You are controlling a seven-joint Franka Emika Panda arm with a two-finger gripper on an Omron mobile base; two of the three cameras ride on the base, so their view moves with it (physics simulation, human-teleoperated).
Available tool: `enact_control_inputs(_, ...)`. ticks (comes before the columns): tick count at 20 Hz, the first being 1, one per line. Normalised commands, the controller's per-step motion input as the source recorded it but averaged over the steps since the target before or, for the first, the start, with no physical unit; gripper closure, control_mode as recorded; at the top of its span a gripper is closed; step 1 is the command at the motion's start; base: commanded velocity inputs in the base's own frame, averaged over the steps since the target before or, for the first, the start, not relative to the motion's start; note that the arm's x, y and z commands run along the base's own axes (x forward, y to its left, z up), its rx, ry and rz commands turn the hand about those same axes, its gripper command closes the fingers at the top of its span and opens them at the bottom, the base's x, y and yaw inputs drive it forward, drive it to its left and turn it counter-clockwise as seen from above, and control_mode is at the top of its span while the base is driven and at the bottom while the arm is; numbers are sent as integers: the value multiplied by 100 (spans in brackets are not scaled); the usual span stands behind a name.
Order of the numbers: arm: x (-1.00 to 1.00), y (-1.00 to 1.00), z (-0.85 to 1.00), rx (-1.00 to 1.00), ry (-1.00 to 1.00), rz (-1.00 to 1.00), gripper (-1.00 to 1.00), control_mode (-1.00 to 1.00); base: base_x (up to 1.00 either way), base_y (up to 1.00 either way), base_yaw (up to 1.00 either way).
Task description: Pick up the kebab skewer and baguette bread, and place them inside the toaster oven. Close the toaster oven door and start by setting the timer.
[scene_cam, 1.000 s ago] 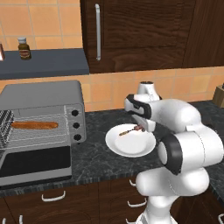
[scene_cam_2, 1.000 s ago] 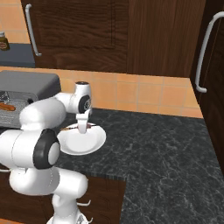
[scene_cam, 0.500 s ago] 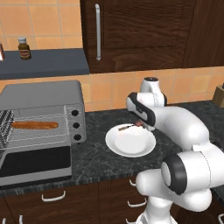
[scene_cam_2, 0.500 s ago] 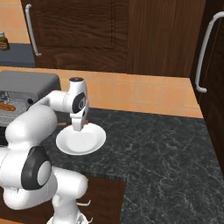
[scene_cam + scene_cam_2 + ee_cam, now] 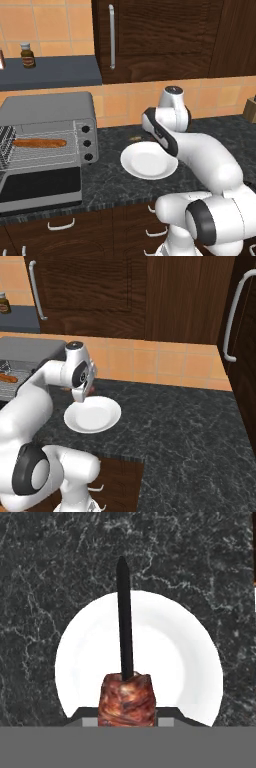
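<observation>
Fig. legend, skewer transfer phase. We see the gripper clamped on the kebab skewer: in the hand view the red-brown meat chunk sits betw. the two tips and the dark stick points away, above the white plate. The plate lies bare on the dark counter, so we judge the skewer lifted clear of it. The baguette bread lies on the wire rack inside the toaster oven, whose door hangs open and down.

Step in hand, as we judge it: item no. 2 picked, carry not yet begun. Next move calls for a swing toward the oven mouth, w/ the stick turned so it clears the door frame and lands beside the loaf w/o knocking it; then door shut, timer knob set.

Vs. the earlier frames: the skewer has gone from the plate, and the arm has risen and rolled its wrist.
</observation>
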Motion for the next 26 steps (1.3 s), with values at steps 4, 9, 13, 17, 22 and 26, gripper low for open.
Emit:
enact_control_inputs(4, 0, 36, 19, 0, -21, -6, 100, -100, 0, 0, 0)
enact_control_inputs(9, 0, 45, 15, 0, -18, -4, 100, -100, 0, 0, 0)
enact_control_inputs(13, 0, 41, 5, 1, -19, -4, 100, -100, 0, 0, 0)
enact_control_inputs(17, 3, 45, 1, 1, -18, -4, 100, -100, 0, 0, 0)
enact_control_inputs(22, 6, 48, 2, 0, -19, -3, 100, -100, 0, 0, 0)
enact_control_inputs(26, 1, 46, 15, 0, -15, 0, 100, -100, 0, 0, 0)
